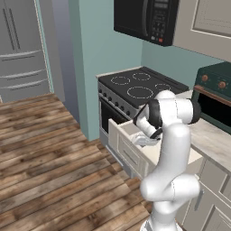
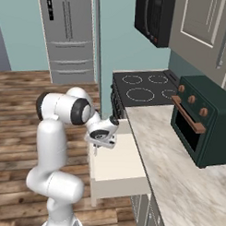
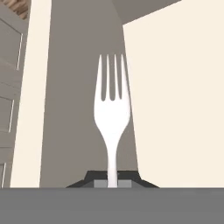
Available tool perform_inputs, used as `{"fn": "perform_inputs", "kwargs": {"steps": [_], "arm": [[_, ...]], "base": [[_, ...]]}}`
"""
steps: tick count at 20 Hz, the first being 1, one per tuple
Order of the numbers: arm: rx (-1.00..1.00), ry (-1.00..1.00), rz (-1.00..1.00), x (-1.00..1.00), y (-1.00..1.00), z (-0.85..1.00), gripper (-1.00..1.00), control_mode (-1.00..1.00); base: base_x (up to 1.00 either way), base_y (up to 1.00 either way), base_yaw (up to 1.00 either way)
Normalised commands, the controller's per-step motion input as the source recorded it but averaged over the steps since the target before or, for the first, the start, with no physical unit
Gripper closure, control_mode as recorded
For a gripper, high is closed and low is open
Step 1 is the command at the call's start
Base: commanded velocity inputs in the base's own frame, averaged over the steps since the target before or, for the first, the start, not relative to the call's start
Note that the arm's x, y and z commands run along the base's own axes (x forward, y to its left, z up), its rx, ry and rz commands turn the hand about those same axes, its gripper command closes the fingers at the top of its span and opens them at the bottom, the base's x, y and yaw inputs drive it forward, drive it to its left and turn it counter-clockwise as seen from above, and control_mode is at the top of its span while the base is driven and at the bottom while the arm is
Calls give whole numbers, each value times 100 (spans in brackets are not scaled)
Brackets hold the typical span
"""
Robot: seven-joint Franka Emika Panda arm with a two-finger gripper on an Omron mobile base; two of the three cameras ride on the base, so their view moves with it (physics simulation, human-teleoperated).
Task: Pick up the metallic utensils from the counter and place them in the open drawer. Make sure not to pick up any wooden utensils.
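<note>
I'm seeing the gripper (image 2: pixel 96 150) pinching a pale fork (image 3: pixel 112 114) by its handle; in the hand view the handle is running down between the two finger tips and the tines are pointing away from the hand. It's a four-tined fork, whitish-silver.

In the right base view the gripper is hanging over the left edge of the open drawer (image 2: pixel 121 182), pointing down, with the arm bent over from the left. The drawer is pulled out from under the counter (image 2: pixel 177 172), pale interior, and I can't make out anything lying in it. In the left base view the hand (image 1: pixel 145 140) is sitting over the drawer (image 1: pixel 124 149) too, partly hidden behind the arm's own elbow.

Behind the fork in the hand view I'm getting the drawer's cream floor on the right and a grey-beige wall panel in the middle.

On the counter there's a dark green toaster oven (image 2: pixel 200 122) on the far side, well apart from the gripper. The stove (image 2: pixel 143 90) is sitting just beyond the drawer, microwave (image 2: pixel 152 19) above it. I can't spot any other utensil on the counter from these angles.
</note>
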Motion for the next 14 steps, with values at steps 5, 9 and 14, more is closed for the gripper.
{"fn": "perform_inputs", "kwargs": {"steps": [5, 9, 14], "arm": [[0, 0, 0, -37, 46, 1, 100, -100], [0, 0, 0, -35, 42, 16, 100, -100], [0, 0, 0, -30, 38, 31, 100, -100]], "base": [[0, 0, 0], [0, 0, 0], [0, 0, 0]]}}
